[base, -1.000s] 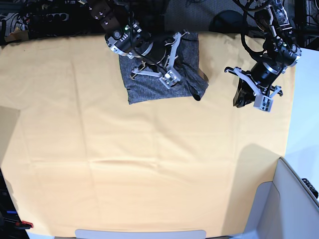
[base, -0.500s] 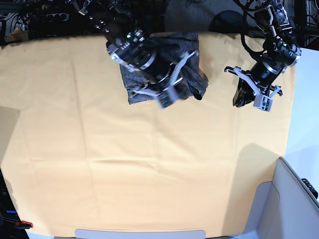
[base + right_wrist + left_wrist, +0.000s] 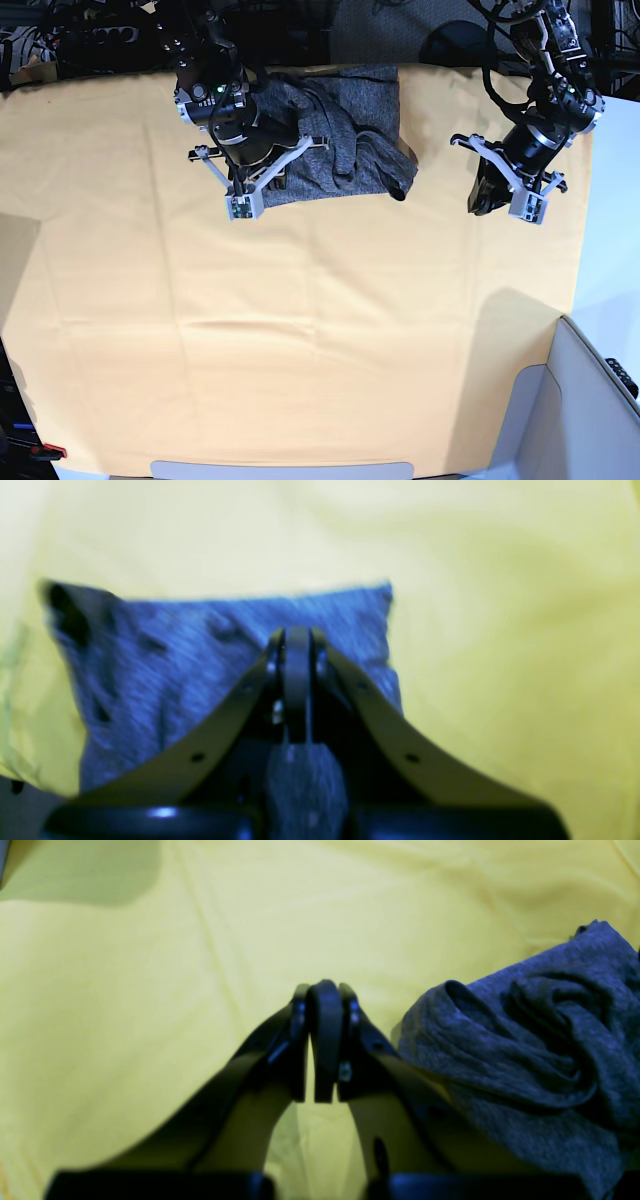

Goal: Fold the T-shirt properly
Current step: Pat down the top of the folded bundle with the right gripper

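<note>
Swinging toward the left of the base view, the right gripper point(image 3: 243, 200) has come off the middle of the T-shirt point(image 3: 340, 130) and now sits over its lower left corner, while the left gripper point(image 3: 520, 200) has not shifted from its place at the right side of the frame. The T-shirt lies bunched at the top centre of the base view on the yellow cloth point(image 3: 300, 350) that covers the counter, its right end rolled into a thick rumple with a dark tip poking down.

Both grippers are clenched and neither holds any fabric. In the right wrist view the jaws of the right gripper point(image 3: 296, 645) are pressed together above the grey knit, whose straight far edge and corner show beyond them; the picture is blurred, so whether the tips touch the shirt I cannot tell. In the left wrist view the left gripper point(image 3: 324, 1005) hovers over bare cloth, with the crumpled end of the T-shirt point(image 3: 540, 1040) just beside it in the right of the frame.

The right arm's place at the corner looks like a move to find an edge to pull flat. The left one seems parked near the rumple, ready to straighten it. Folding is at an early stage.
</note>
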### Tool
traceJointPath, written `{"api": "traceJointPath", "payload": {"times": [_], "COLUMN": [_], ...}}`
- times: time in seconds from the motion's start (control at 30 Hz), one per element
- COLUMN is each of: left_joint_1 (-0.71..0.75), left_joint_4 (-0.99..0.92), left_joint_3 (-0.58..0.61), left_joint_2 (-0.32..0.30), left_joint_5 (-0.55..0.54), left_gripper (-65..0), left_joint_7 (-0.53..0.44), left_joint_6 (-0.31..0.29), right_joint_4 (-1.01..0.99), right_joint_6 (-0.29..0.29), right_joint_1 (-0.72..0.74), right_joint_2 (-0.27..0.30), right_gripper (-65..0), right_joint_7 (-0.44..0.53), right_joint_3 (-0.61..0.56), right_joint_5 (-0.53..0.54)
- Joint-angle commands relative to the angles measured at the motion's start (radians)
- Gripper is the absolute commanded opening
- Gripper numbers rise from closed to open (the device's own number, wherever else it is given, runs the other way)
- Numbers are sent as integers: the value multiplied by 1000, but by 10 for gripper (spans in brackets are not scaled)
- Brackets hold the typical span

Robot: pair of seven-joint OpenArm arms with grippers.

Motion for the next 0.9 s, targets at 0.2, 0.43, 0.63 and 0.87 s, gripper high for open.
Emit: {"api": "traceJointPath", "payload": {"times": [0.2, 0.43, 0.63, 0.87], "left_joint_1": [-11, -11, -11, -11], "left_joint_4": [3, 2, 2, 0], "left_joint_3": [-6, -6, -6, -6], "left_joint_2": [-12, -13, -13, -15], "left_joint_5": [-17, -17, -17, -17], "left_gripper": [-648, -648, -648, -648], "left_joint_7": [-20, -20, -20, -20], "left_joint_6": [-3, -3, -3, -3], "right_joint_4": [8, 1, 10, 25], "right_joint_6": [12, 118, 325, 502], "right_joint_1": [-26, 11, 44, 93], "right_joint_2": [-3, -2, 24, 41], "right_gripper": [-650, -650, -650, -650], "right_joint_7": [14, -77, -80, -80], "right_joint_3": [-29, -167, -270, -319], "right_joint_5": [14, 14, 12, 14]}}
